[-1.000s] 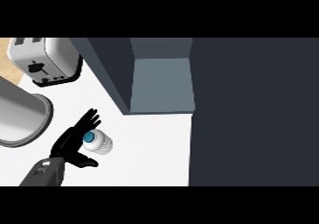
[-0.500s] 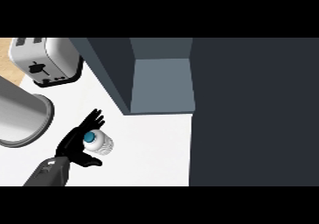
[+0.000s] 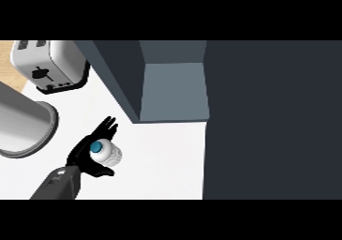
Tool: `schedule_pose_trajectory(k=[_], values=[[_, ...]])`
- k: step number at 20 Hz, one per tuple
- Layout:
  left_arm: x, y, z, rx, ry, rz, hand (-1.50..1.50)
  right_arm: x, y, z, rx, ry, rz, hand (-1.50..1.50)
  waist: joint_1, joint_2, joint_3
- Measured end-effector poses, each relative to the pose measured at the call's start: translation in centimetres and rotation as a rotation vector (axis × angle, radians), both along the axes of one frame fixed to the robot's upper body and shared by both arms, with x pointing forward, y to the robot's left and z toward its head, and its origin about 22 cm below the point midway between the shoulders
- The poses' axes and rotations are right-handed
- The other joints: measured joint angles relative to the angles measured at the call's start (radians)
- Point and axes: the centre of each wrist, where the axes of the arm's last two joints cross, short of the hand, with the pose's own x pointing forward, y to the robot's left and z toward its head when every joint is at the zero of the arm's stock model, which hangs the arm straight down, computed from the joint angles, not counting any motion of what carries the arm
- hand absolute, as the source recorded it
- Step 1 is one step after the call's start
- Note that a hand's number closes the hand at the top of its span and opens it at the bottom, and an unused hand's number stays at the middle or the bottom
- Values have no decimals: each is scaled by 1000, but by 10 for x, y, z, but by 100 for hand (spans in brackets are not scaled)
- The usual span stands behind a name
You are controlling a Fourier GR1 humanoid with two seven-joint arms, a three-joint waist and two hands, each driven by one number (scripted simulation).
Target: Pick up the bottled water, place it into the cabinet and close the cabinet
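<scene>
Hand: one black hand [image 3: 83,151] on a grey forearm comes up from the lower left; going by its place in the view, I cannot tell which of the two it is. Its fingers [image 3: 106,126] stretch up past the bottle, the thumb [image 3: 100,173] hooks under it, so the hand cups the bottle from the left but does not yet grasp it.
Pot: a big grey pot [image 3: 21,126] fills the far left, its rim just left of the hand.
Toaster: a silver toaster [image 3: 47,63] stands at the upper left, up from the pot, well apart from the hand.
Bottle: seen from above, white with a blue cap [image 3: 96,147]; the bottle [image 3: 108,155] stands on the counter between the open fingers and thumb, left of and below the cabinet, not inside it.
Counter: the white counter [image 3: 159,159] runs from the toaster down to the lower edge.
Cabinet: the open cabinet [image 3: 172,91] shows a grey-blue inside at the upper middle.
Door: a dark door [image 3: 277,122] takes up the whole right side.
</scene>
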Motion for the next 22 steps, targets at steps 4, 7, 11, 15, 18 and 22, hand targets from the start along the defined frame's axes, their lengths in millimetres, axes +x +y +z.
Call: schedule_pose_trajectory(k=[4, 7, 11, 15, 18, 22], values=[[4, -6, 2, -16, -2, -41, 150, 4, 0, -1, 0, 11, 4, -150, 5, -1, 0], [5, -10, 2, -19, -3, -63, 150, 3, -1, -2, 2, 9, 2, -150, 2, 0, -2], [1, -25, -4, -33, 7, -109, 150, 1, -1, 1, -1, 12, -1, -150, 1, 3, -7], [0, -30, -5, -34, 2, -114, 150, -2, -5, -3, 0, 11, -3, -150, 2, 2, -6], [1, -36, -5, -36, -9, -122, 150, -2, -3, -3, -1, 7, -8, -150, 5, 2, -7], [-4, -35, -7, -44, -46, -10, 150, -2, -4, -6, -5, 11, -10, -150, 9, 2, -9]])
